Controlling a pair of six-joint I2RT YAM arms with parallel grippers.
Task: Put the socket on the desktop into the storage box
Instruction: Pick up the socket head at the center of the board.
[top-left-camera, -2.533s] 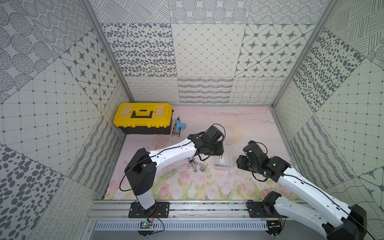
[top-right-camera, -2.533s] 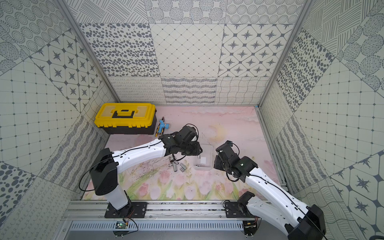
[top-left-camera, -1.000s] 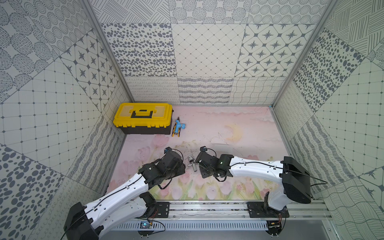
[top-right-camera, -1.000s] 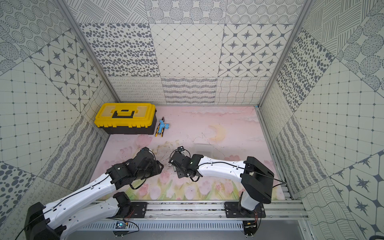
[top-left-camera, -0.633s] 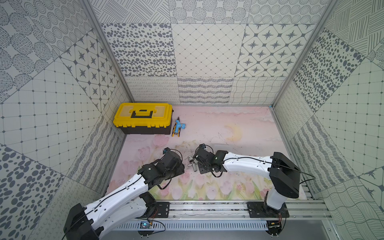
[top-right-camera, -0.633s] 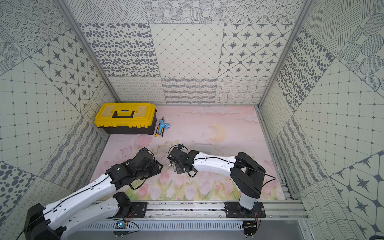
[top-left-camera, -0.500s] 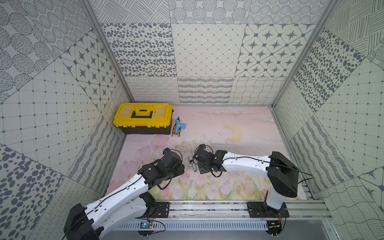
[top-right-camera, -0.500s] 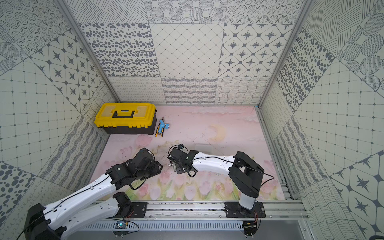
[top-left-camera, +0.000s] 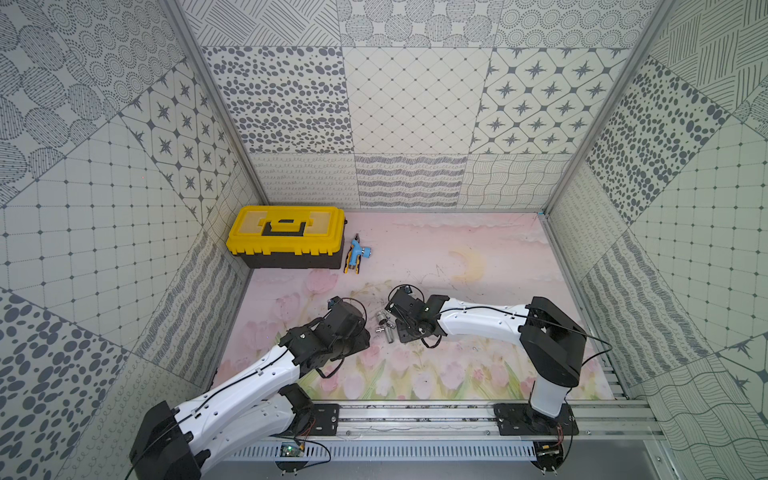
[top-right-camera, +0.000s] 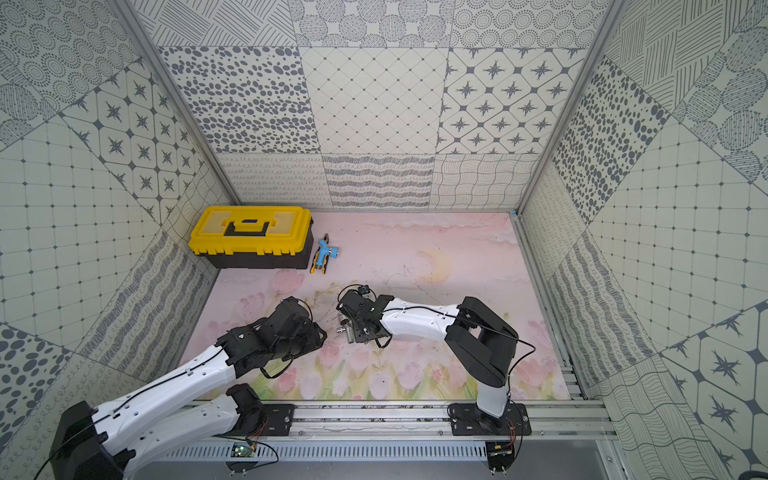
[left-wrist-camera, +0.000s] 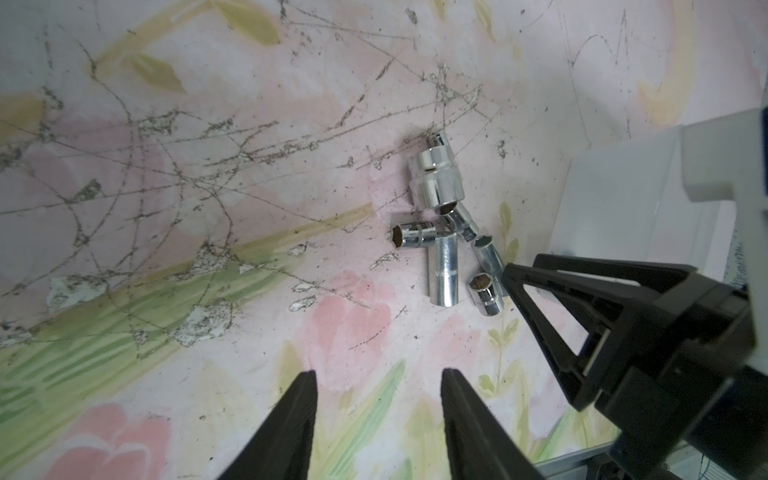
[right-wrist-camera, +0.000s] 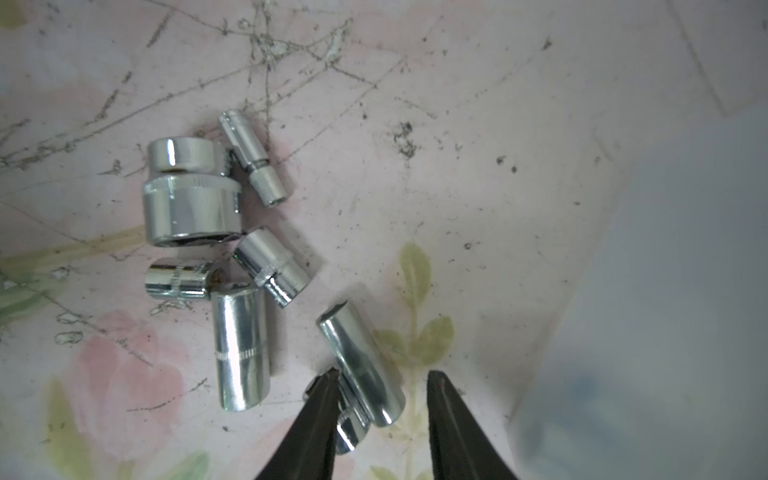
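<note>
The desktop (top-left-camera: 419, 245) lies in the lower middle of both top views, pale pink with tulips and a yellow moon; the wrist views show what those cannot — its print is scratched and scuffed around the work. At its far left corner stands the toolbox (top-left-camera: 286, 237), yellow lid shut, so whatever it holds is hidden; only the top views take it in. The storage box (left-wrist-camera: 615, 208) is the reverse: in the top views the right arm (top-left-camera: 478, 326) lies over that spot and I cannot make it out, while the left wrist view shows a frosted wall of it just beside the sockets (left-wrist-camera: 444, 270), and the right wrist view gives only a pale blur on that side. Every socket that shows lies on the desktop, outside the box. The left gripper (left-wrist-camera: 379, 374) hangs low with its jaws apart around bare desktop, near the pile but not touching it. The right gripper (right-wrist-camera: 382, 378) is spread too, straddling the end of a long socket (right-wrist-camera: 360, 368) — one finger (right-wrist-camera: 318, 415) appears to touch its side, a gap shows at the other, so nothing is clamped. A blue hand tool (top-left-camera: 356, 257) lies just beside the toolbox. The sockets (top-left-camera: 384, 326) are a mere glint in the top views; the right wrist view separates them, from a fat stepped one (right-wrist-camera: 191, 199) to a thin bit (right-wrist-camera: 253, 160)
</note>
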